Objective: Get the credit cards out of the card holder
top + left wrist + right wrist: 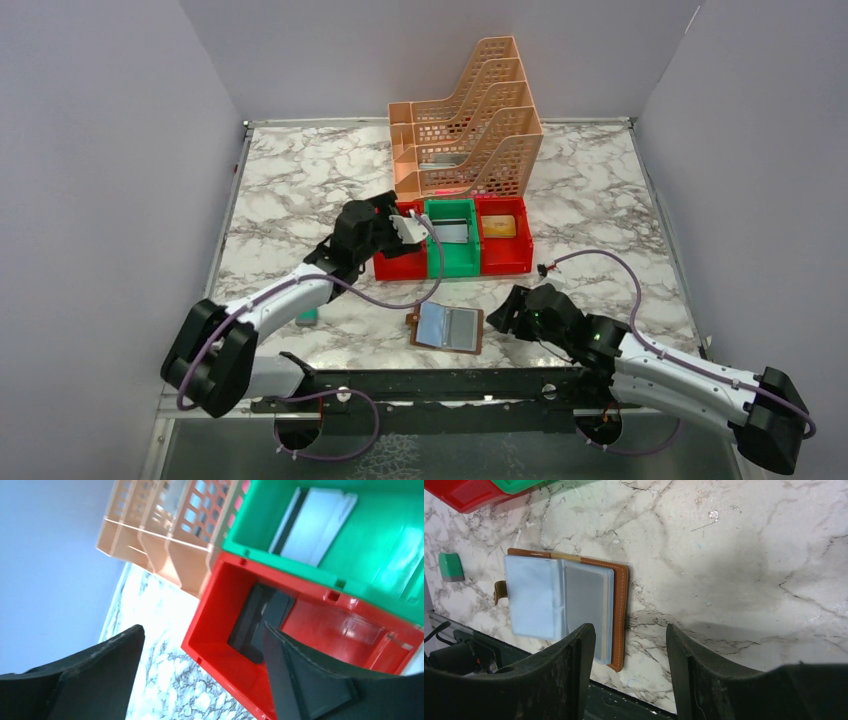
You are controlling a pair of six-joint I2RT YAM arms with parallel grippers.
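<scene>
Card holder [447, 328] lay open and flat on the marble table [600, 200], near the front edge between the two arms. It was brown leather outside with grey-blue clear pockets inside, and a snap tab [499, 591] stuck out on one edge. One grey card [584, 607] sat in the pocket nearest the right gripper [629, 635].

Right gripper had its fingers spread and nothing between them. It was low over the table just beside the holder, not touching it. In the wrist view the holder's brown stitched edge sat just past one fingertip, off to that side of the gap.

Left gripper [408, 228] was well apart from the holder, up over the left red bin [215, 645], also spread and empty. A dark flat card [260, 622] leaned inside that bin. A pale card [315, 525] with a dark stripe lay in the green bin [450, 262]. A small green block [307, 317] was on the table by the left arm.
</scene>
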